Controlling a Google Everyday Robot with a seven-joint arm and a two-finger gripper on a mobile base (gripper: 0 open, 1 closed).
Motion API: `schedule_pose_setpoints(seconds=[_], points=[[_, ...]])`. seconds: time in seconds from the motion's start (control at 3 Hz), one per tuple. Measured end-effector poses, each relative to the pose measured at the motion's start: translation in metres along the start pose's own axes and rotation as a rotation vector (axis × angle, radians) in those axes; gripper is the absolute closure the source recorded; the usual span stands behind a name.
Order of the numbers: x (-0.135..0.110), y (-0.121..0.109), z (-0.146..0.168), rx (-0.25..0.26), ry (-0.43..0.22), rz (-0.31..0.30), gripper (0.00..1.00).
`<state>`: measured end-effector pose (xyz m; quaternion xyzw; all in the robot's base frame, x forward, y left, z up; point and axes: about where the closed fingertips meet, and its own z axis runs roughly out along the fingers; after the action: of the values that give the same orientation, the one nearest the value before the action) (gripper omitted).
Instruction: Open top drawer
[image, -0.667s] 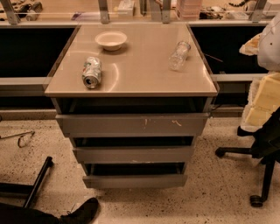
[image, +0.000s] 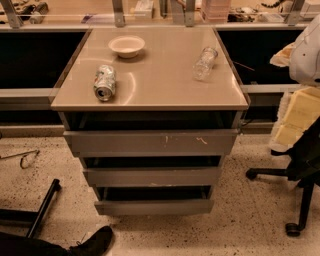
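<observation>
Jaws are at the right edge of the view, fully open; top drawer (image: 150, 143) sits just under the desk (image: 165, 75) top.

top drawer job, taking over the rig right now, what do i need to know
Gripper: at the right edge of the camera view; nothing touches the drawer fronts.
Top drawer: widest grey front just under the tabletop, pale scratches right of centre. Only a dark gap shows above it, no inside visible.
On top: can, bowl, bottle.
Done: no clear opening.
Left: bring the gripper to the front and pull it out.
</observation>
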<state>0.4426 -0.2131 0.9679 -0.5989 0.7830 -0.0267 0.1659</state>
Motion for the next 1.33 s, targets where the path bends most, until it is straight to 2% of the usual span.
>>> schedule_pose_setpoints(seconds=[0.33, 0.67, 1.33], points=[[-0.010, 0.002, 0.056, -0.075, -0.082, 0.006, 0.00], [-0.021, 0.004, 0.125, -0.159, -0.229, 0.038, 0.00], [-0.022, 0.006, 0.134, -0.163, -0.253, 0.020, 0.00]])
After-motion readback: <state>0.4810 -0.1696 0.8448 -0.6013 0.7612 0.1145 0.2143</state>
